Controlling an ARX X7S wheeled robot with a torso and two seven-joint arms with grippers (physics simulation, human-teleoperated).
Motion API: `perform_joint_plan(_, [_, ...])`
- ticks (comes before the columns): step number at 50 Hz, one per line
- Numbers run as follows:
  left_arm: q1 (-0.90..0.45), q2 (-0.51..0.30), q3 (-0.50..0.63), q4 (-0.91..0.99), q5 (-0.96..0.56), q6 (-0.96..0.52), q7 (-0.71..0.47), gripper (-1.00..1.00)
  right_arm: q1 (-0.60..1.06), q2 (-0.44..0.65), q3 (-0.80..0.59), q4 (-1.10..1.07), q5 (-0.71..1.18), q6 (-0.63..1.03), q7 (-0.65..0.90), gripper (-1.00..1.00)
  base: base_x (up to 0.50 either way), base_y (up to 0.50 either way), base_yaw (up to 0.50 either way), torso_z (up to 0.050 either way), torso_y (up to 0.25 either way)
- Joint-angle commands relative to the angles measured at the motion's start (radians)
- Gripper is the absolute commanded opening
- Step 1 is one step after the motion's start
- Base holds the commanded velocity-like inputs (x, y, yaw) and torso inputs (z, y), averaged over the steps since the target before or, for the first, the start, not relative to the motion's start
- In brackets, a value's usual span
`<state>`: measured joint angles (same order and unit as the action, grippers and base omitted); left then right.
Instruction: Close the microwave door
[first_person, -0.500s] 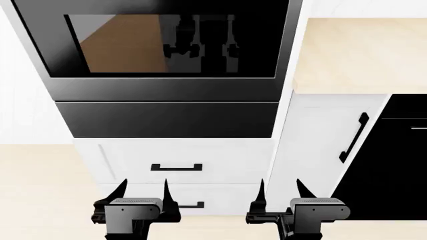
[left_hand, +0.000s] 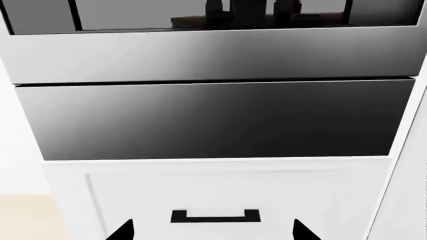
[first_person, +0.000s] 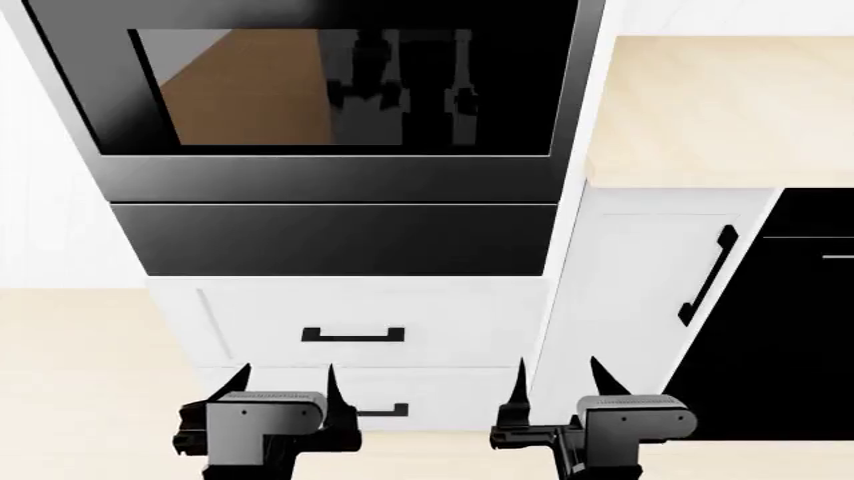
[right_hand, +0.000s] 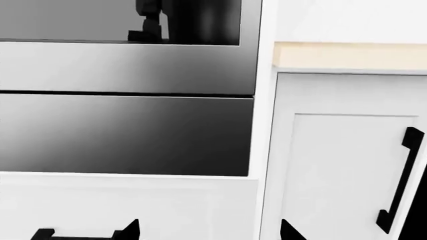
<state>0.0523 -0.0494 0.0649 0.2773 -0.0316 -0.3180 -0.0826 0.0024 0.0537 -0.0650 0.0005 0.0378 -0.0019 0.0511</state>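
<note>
Head view shows both arms held low and side by side, pointing at the white drawers: the left gripper (first_person: 283, 386) and the right gripper (first_person: 555, 380) each have their fingers spread apart with nothing between them. Well above them, the built-in microwave (first_person: 334, 95) fills the top of the cabinet column, its dark glass door (first_person: 240, 90) reflecting the robot. Below it sits a drawer handle (first_person: 352, 335).

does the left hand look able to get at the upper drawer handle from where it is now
Probably yes. The left hand hangs open just below the upper drawer handle, empty, and nothing shows between them in the head view. The left wrist view frames that handle between the fingertips. It would need to move forward and up.
</note>
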Motion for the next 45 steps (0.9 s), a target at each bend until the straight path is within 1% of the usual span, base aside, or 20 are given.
perform_joint_plan(1, [-0.026,-0.019,0.044,0.225,0.002,-0.196,-0.042,1.00,0.002,0.020,-0.025,0.014,0.012,-0.042,0.018,1.00,0.00,0.00,0.00,0.000,0.000])
perform_joint_plan(5, [-0.080,-0.022,0.040,0.371,-0.020,-0.359,-0.045,1.00,0.004,0.024,-0.031,0.039,0.008,-0.112,0.025,1.00,0.00,0.00,0.00,0.000,0.000])
perform_joint_plan(8, [-0.152,-0.021,0.014,0.489,-0.044,-0.515,-0.054,1.00,0.006,0.029,-0.038,0.056,0.000,-0.156,0.029,1.00,0.00,0.00,0.00,0.000,0.000])
perform_joint_plan(12, [-0.284,-0.032,0.022,0.607,-0.045,-0.712,-0.071,1.00,0.009,0.035,-0.047,0.076,0.004,-0.208,0.025,1.00,0.00,0.00,0.00,0.000,0.000])
perform_joint_plan(16, [-0.448,-0.023,0.017,0.728,-0.065,-0.959,-0.076,1.00,0.014,0.043,-0.058,0.102,-0.002,-0.273,0.026,1.00,0.00,0.00,0.00,0.000,0.000])
perform_joint_plan(18, [-0.515,-0.044,0.024,0.769,-0.092,-1.048,-0.097,1.00,0.017,0.048,-0.065,0.115,-0.010,-0.305,0.025,1.00,0.00,0.00,0.00,0.000,0.000])
perform_joint_plan(19, [-0.548,-0.069,0.003,0.770,-0.179,-1.072,-0.149,1.00,0.019,0.050,-0.067,0.122,-0.011,-0.321,0.024,1.00,0.00,0.00,0.00,0.000,0.000])
perform_joint_plan(21, [-0.633,-0.156,-0.112,0.770,-0.479,-1.132,-0.401,1.00,0.022,0.052,-0.070,0.136,-0.011,-0.356,0.026,1.00,0.00,0.00,0.00,0.000,0.000])
perform_joint_plan(22, [-0.694,-0.173,-0.194,0.769,-0.629,-1.185,-0.502,1.00,0.023,0.051,-0.070,0.147,-0.011,-0.382,0.029,1.00,0.00,0.00,0.00,0.000,0.000])
perform_joint_plan(23, [-0.745,-0.173,-0.257,0.769,-0.779,-1.239,-0.563,1.00,0.025,0.048,-0.068,0.157,-0.005,-0.403,0.033,1.00,0.00,0.00,0.00,0.000,0.000])
perform_joint_plan(24, [-0.788,-0.193,-0.290,0.751,-0.929,-1.251,-0.629,1.00,0.061,0.111,-0.041,0.007,0.089,-0.253,0.007,1.00,0.00,0.00,0.00,0.000,0.000])
perform_joint_plan(25, [-0.841,-0.221,-0.312,0.713,-1.079,-1.251,-0.722,1.00,0.139,0.180,-0.001,-0.143,0.172,-0.103,0.017,1.00,0.00,0.00,0.00,0.000,0.000])
perform_joint_plan(27, [-0.950,-0.271,-0.327,0.639,-1.329,-1.248,-0.911,1.00,0.422,0.313,0.116,-0.443,0.400,0.197,0.064,1.00,0.00,0.00,0.00,0.000,0.000])
perform_joint_plan(28, [-0.997,-0.291,-0.324,0.607,-1.411,-1.243,-0.985,1.00,0.572,0.353,0.153,-0.524,0.476,0.347,0.078,1.00,0.00,0.00,0.00,0.000,0.000])
perform_joint_plan(29, [-1.045,-0.311,-0.319,0.574,-1.482,-1.234,-1.049,1.00,0.722,0.379,0.167,-0.502,0.512,0.497,0.083,1.00,0.00,0.00,0.00,0.000,0.000])
perform_joint_plan(30, [-1.089,-0.332,-0.309,0.545,-1.542,-1.223,-1.103,1.00,0.807,0.396,0.165,-0.470,0.523,0.647,0.081,1.00,0.00,0.00,0.00,0.000,0.000])
perform_joint_plan(32, [-1.157,-0.371,-0.287,0.508,-1.614,-1.203,-1.168,1.00,0.911,0.422,0.153,-0.426,0.519,0.920,0.069,1.00,0.00,0.00,0.00,0.000,0.000])
perform_joint_plan(36, [-1.238,-0.433,-0.260,0.469,-1.722,-1.157,-1.246,1.00,1.000,0.456,0.148,-0.392,0.507,0.916,0.053,1.00,0.00,0.00,0.00,0.000,0.000])
perform_joint_plan(40, [-1.314,-0.487,-0.236,0.453,-1.788,-1.133,-1.259,1.00,1.060,0.482,0.147,-0.396,0.506,0.922,0.044,1.00,0.00,0.00,0.00,0.000,0.000])
perform_joint_plan(45, [-1.417,-0.572,-0.215,0.414,-1.871,-1.084,-1.311,1.00,1.141,0.501,0.166,-0.423,0.525,0.954,0.052,1.00,0.00,0.00,0.00,0.000,0.000])
